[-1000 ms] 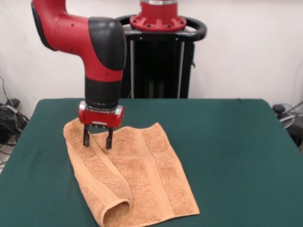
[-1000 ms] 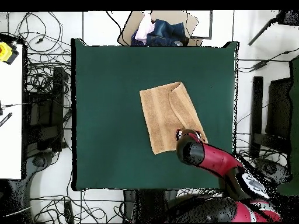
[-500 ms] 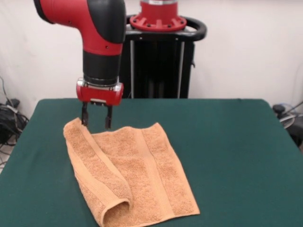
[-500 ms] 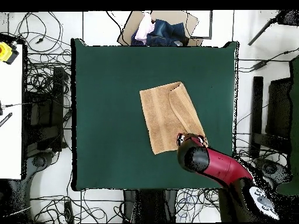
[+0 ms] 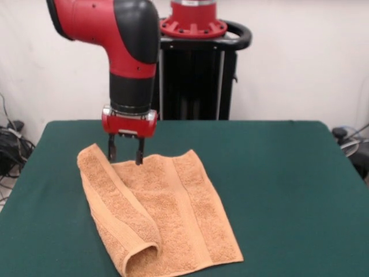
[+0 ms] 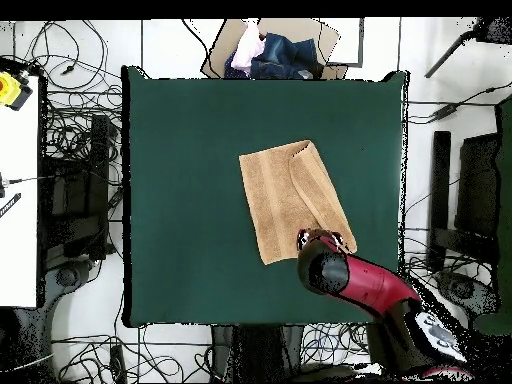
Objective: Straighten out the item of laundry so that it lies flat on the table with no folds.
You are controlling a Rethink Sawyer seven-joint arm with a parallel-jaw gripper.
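A peach terry towel (image 5: 161,213) lies on the green table (image 5: 277,190), its left long side folded over onto the rest, with a rolled loop at the near corner. In the overhead view the towel (image 6: 285,200) shows that folded strip along its right side. My gripper (image 5: 125,154) hangs open just above the towel's far edge, fingers pointing down with nothing between them. From above the gripper (image 6: 320,240) sits over the towel's corner nearest the robot, mostly hidden by the arm.
A cardboard box with clothes (image 6: 272,50) sits past the table's far edge in the overhead view. Cables lie on the floor around the table. A white bench (image 6: 18,180) stands at the left.
The gripper rose off the towel, then shifted a little to the right along the towel's far edge and dipped slightly. The towel has not changed shape.
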